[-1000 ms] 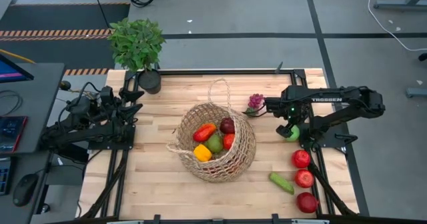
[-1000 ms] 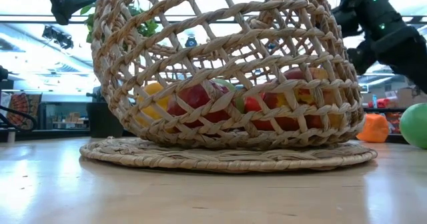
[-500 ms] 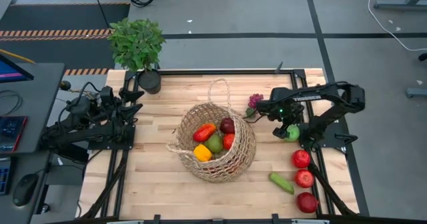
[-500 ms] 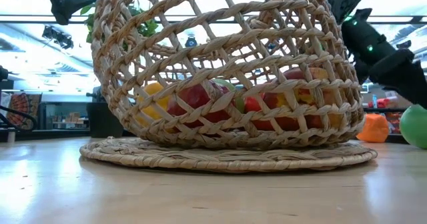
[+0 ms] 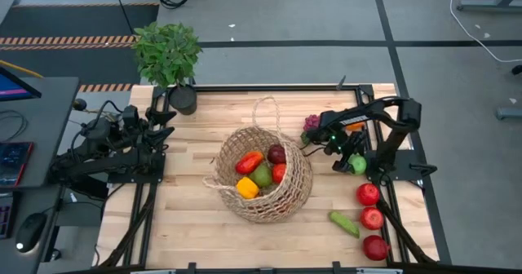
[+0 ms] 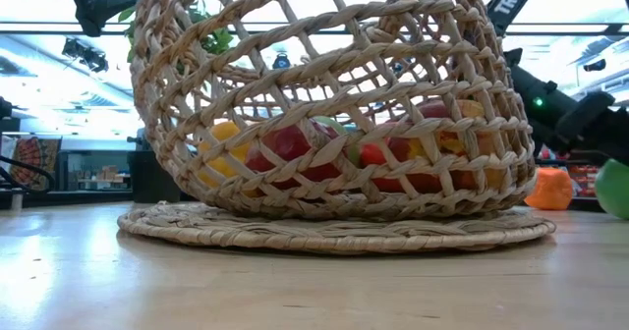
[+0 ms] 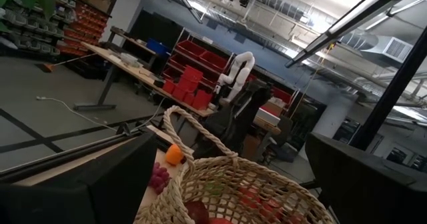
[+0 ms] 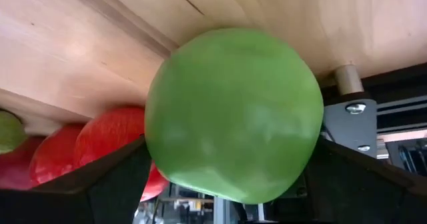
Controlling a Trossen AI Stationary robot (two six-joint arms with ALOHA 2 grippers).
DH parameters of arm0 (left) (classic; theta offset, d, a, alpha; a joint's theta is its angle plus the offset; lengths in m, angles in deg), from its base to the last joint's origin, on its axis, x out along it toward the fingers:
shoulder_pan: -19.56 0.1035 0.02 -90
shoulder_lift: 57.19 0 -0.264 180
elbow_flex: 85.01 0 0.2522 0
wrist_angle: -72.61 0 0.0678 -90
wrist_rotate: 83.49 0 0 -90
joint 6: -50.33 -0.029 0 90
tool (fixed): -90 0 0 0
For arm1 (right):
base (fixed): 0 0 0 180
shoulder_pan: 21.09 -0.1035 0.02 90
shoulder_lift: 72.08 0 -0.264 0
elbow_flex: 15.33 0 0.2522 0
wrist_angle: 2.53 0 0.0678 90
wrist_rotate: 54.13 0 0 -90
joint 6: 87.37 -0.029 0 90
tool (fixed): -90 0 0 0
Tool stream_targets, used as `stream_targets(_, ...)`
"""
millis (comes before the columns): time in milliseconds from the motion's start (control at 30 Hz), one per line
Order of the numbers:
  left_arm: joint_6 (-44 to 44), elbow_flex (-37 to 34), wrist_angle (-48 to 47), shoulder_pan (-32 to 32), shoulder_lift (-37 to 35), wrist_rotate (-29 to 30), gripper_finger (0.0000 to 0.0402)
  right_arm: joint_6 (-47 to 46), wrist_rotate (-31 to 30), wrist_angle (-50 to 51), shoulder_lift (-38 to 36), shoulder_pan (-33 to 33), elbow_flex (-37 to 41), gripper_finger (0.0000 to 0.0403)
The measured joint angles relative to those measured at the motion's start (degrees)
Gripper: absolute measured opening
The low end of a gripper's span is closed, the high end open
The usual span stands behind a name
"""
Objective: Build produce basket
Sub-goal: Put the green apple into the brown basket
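Note:
The tan wicker basket stands mid-table and holds a red pepper, a green pear, a yellow pepper and red apples. A green apple rests on the table right of the basket. My right gripper is open and low at this apple. In the right wrist view the apple fills the gap between the two fingers. My left gripper waits open at the table's left edge, holding nothing. My right gripper's fingers stand close on either side of the green apple, coming slanting from the far side. I cannot tell whether they touch it. The apple rests on the table.
Purple grapes and an orange lie right of the basket at the back. Three red apples and a cucumber lie at the near right. A potted plant stands at the far left corner.
My right arm has folded in, its elbow swinging toward the table's left, and the gripper has come down over the green apple. The apple has stayed where it was.

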Motion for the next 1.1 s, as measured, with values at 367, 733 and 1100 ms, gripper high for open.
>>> stream_targets(367,0.0,0.0,0.0,0.0,0.0,0.0,0.0390,3.6,0.4,-0.4,-2.1,3.6,-1.4,0.0366)
stream_targets(733,0.0,0.0,0.0,0.0,0.0,0.0,0.0390,2.1,2.8,1.3,-11.8,8.7,-8.4,0.0364)
stream_targets(1100,0.0,0.0,0.0,0.0,0.0,0.0,0.0390,-5.0,2.9,-3.6,-21.8,14.7,-23.6,0.0364)
